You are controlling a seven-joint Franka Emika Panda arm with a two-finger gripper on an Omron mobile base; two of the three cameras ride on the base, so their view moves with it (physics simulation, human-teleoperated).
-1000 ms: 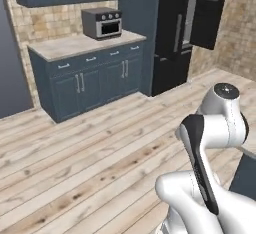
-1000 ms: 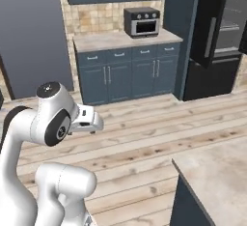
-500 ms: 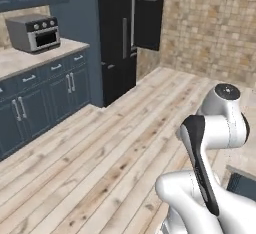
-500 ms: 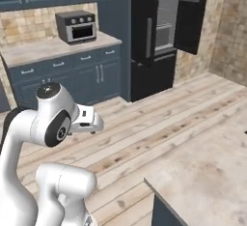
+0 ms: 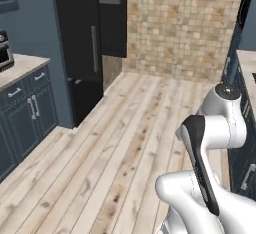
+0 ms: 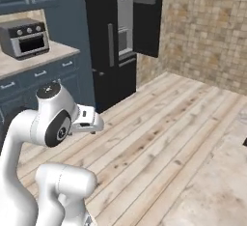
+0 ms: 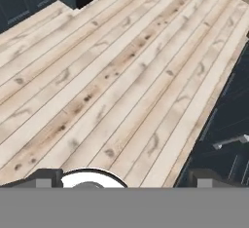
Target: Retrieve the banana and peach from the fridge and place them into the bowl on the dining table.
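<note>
One stretch of bare plank floor (image 7: 121, 76) is lying between the hand (image 7: 121, 185) and the fridge (image 6: 116, 41), which is standing well ahead against the far wall with one door hanging ajar. The hand is riding released, fingertips spread wide, grasping nothing. Banana and peach are presumably waiting inside; nothing is blocking the way, with the toaster oven (image 6: 24, 36) sitting off to the fridge's left.

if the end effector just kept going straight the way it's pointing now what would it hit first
Most likely the wooden floor. The hand view looks down along the open end effector at bare planks, nothing between. A dark blue-grey cabinet sits off to one side of that line; depth is hard to judge.
</note>
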